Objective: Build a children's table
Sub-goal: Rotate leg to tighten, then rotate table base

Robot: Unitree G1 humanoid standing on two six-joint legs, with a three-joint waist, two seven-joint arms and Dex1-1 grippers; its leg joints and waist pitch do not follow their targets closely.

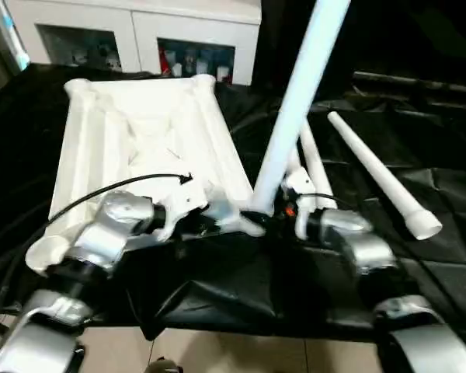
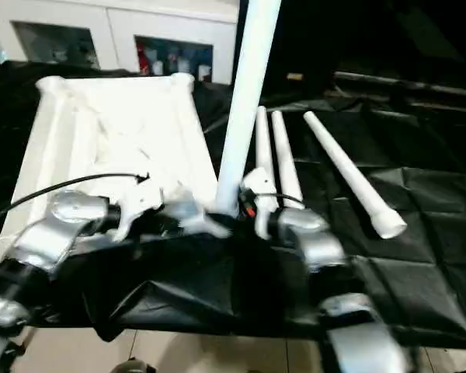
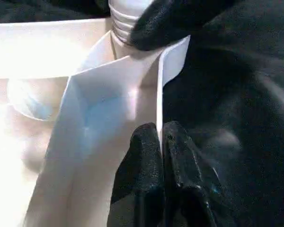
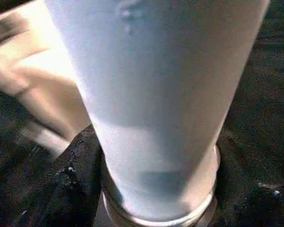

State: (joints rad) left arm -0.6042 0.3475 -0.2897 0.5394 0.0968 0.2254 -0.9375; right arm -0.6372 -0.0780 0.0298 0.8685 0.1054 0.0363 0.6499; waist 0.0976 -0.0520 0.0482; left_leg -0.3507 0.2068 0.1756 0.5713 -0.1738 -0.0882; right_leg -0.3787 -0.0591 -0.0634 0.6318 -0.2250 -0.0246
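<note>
The children's table top (image 1: 140, 132) lies upside down on black cloth, ribs and corner sockets facing up. One white leg (image 1: 295, 101) stands nearly upright in the near right corner socket, leaning slightly right. My right gripper (image 1: 273, 211) is at the foot of this leg (image 4: 156, 94), reaching around it from the right. My left gripper (image 3: 160, 135) is shut on the thin near rim of the table top (image 3: 109, 94), just left of that corner. Three more legs (image 2: 346, 175) lie side by side on the cloth to the right.
The black cloth (image 1: 419, 256) covers the work surface and ends at a near edge above the pale floor (image 1: 233, 353). A white glass-door cabinet (image 1: 140, 35) stands behind the table top. A black cable (image 1: 101, 194) arcs over my left forearm.
</note>
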